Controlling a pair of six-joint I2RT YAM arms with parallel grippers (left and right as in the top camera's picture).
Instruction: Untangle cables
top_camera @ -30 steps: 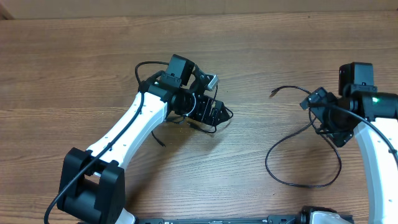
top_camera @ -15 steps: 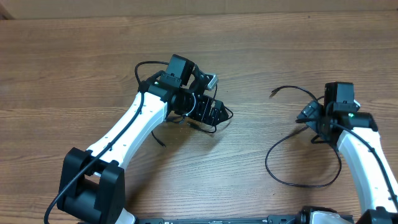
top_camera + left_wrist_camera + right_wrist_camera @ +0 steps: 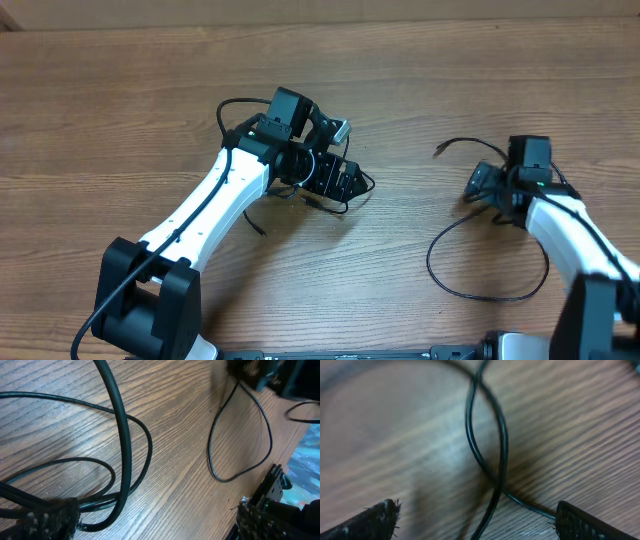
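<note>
the table [image 3: 120,110] is brown wood, visibly grained, with a dull sheen. the cables [image 3: 150,447] look smooth, slightly glossy black plastic. the left arm [image 3: 212,208] wears smooth white plastic; the finger pads [image 3: 377,519] look rough.

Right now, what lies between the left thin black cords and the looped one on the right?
Only bare brown wooden tabletop, as the overhead view shows.

Nothing legible anywhere: no writing, label, brand, number or sign can be read on the cables [image 3: 430,262], the arms [image 3: 215,195] or the desk [image 3: 120,100].
</note>
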